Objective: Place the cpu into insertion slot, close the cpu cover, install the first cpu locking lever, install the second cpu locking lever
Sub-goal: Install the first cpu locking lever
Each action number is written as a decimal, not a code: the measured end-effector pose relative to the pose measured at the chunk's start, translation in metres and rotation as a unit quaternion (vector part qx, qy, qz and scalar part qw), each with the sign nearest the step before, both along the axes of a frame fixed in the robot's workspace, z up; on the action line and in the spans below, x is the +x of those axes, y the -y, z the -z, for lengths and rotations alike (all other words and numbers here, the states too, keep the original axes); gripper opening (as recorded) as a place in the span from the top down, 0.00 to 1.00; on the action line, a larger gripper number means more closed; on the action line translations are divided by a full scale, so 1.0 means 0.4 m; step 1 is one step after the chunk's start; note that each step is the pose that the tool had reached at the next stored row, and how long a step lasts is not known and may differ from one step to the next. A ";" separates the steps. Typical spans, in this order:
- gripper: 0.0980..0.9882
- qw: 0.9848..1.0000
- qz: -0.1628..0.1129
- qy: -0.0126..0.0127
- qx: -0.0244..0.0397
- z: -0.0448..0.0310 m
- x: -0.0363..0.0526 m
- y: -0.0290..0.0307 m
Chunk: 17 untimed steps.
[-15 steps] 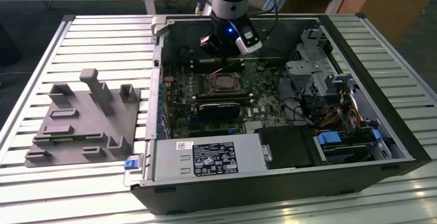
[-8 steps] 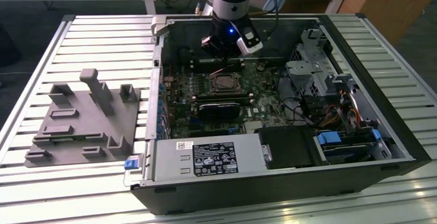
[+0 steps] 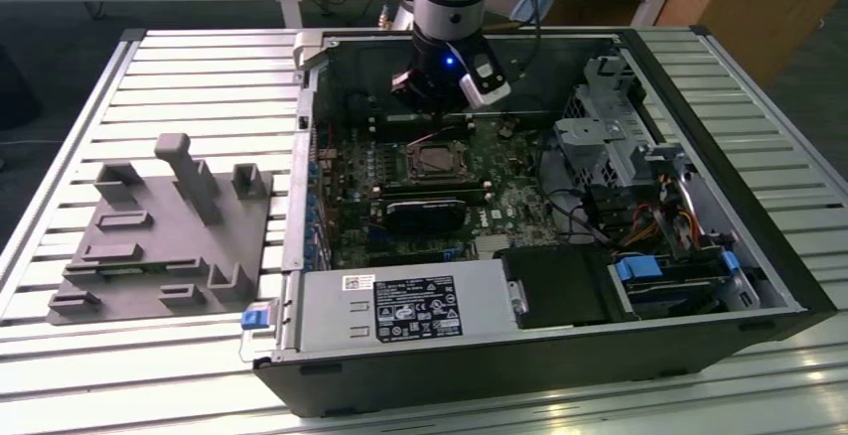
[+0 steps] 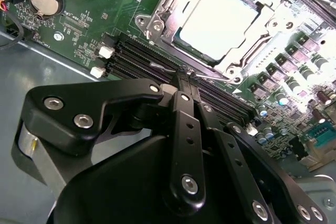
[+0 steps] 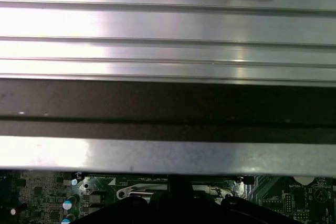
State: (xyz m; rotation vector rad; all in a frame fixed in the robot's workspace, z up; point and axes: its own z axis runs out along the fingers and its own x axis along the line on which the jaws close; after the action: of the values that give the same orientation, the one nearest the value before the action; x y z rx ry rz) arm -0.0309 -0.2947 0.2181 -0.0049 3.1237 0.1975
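table (image 3: 199, 68): slatted aluminium bench, everything sits on it.
case (image 3: 530, 365): open PC tower on its side. The arm drops into it at about 12 o'clock in the exterior view.
fixture (image 3: 159, 226): grey parts holder out at 9 o'clock from the case, close beside it, and I can't spot a chip on it.
motherboard (image 4: 68, 40): green board on the case floor.
gripper (image 4: 181, 77): low over the board, at 12 o'clock from the socket in the exterior view and just beside it. The fingers look pressed together in the second wrist view. Can't tell if anything thin is nipped between them.
insertion slot (image 4: 148, 24): roughly 10 o'clock from the case's middle in the exterior view.
cpu cover (image 4: 252, 40): looks flat down over the socket, so I'd call that step done.
cpu (image 4: 220, 22): seated in the slot, its pale top showing through the cover's cut-out. Step one looks done too.
lever (image 4: 160, 65): thin wire along the socket edge, right by the fingertips. Can't tell if it's hooked, so my guess is both levers are what's left.
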 end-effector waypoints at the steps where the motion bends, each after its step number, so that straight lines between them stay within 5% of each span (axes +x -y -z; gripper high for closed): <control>1: 0.98 1.000 0.000 0.000 0.000 0.000 0.000 0.000; 17: 0.98 1.000 0.000 0.000 -0.001 0.018 0.024 -0.003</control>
State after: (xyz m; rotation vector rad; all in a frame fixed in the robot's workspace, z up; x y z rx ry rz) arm -0.0213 -0.2933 0.2107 -0.0037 3.1238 0.1957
